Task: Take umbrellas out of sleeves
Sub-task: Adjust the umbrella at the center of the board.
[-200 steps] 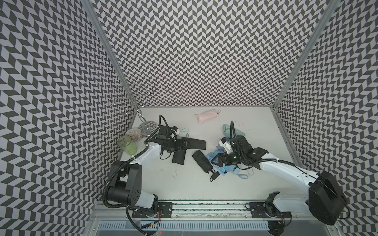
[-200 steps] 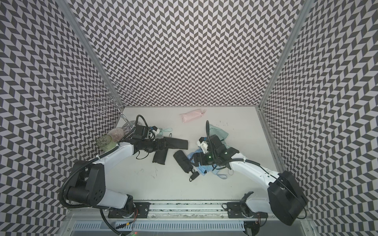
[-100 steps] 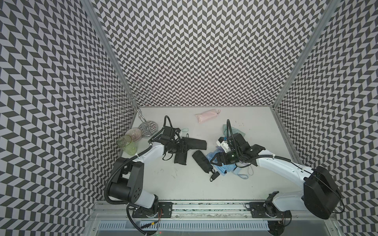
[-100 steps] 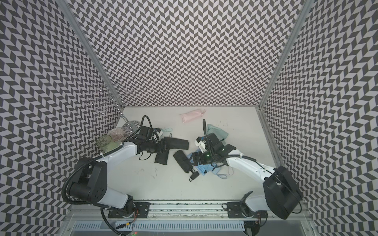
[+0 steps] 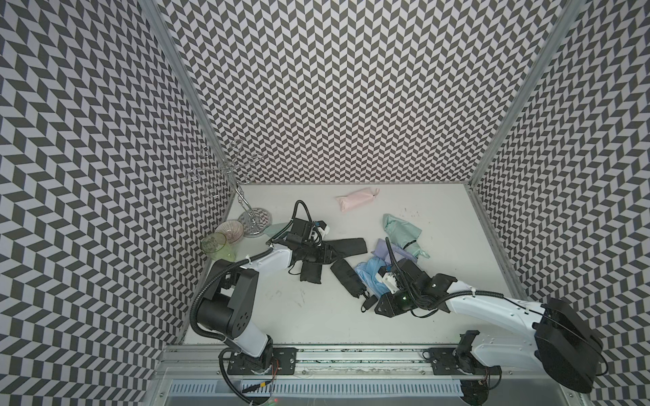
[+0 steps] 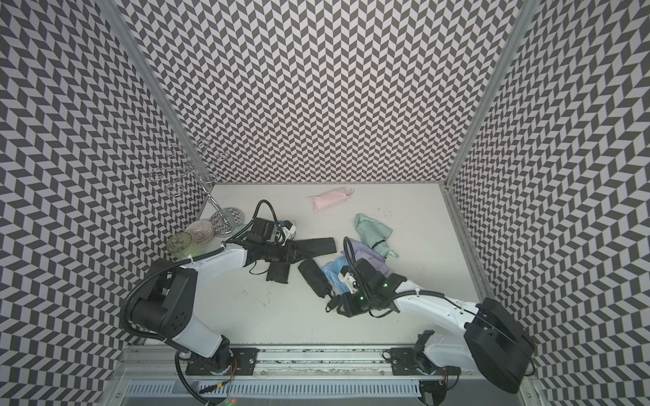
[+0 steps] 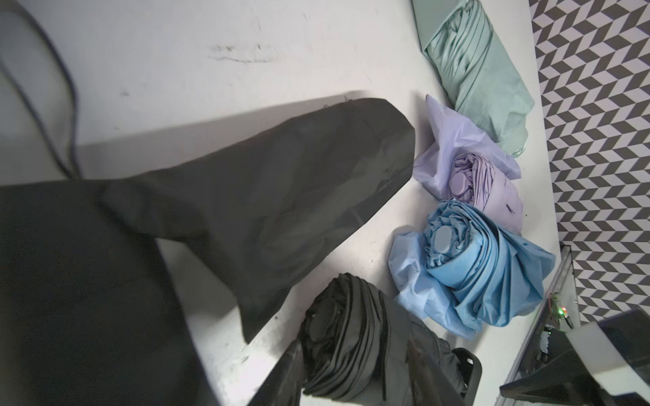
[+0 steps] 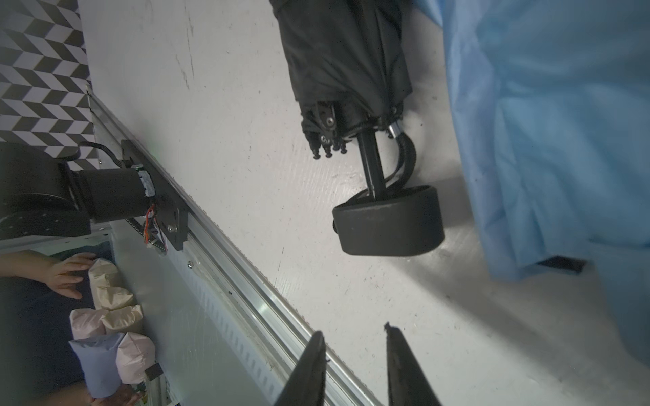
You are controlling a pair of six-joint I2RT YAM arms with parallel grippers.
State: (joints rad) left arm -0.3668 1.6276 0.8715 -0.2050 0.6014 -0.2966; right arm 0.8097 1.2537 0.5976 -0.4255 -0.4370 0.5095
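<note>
Working across from the left, we see the left fingers part open above a black umbrella at its capped end, clear of the worktop, a flat black sleeve lying beside it. Farther back lies a pink umbrella. Next come the light blue umbrella, lavender umbrella and mint umbrella, bunched together. Our right fingers are clenched on nothing, a narrow gap between their tips, just short of the black umbrella's handle

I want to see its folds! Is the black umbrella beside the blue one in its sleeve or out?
Out: the black umbrella shows bare pleats, rib tips and its handle.
</note>
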